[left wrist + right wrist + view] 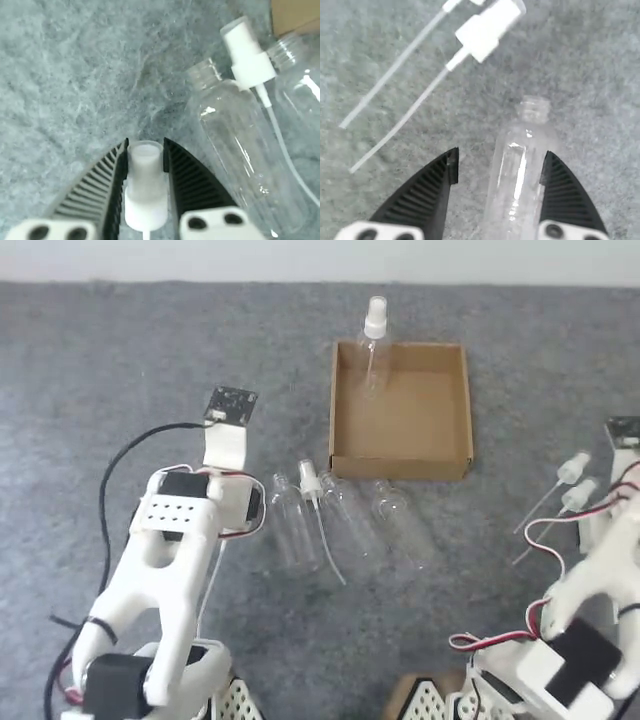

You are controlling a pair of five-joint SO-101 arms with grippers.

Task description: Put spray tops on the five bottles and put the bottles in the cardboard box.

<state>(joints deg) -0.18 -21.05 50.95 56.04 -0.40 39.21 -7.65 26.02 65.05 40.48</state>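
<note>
My left gripper point(145, 142) is shut on a white spray top point(145, 190), held just above the carpet beside an uncapped clear bottle point(240, 145) that lies flat. A loose spray top point(247, 52) with its tube rests against that bottle. In the high view three open bottles point(292, 520) point(350, 515) point(402, 522) lie in front of the cardboard box point(400, 462). A capped bottle point(372, 340) leans at the box's far wall. My right gripper point(501, 154) stands open around another uncapped bottle point(520, 165) on the carpet, with a spray top point(487, 30) just beyond it.
Two loose spray tops point(575, 468) point(580, 495) lie near the arm at the right edge. A small black board point(232, 405) with a cable is mounted on the left arm point(165, 570). Open carpet stretches to the far left.
</note>
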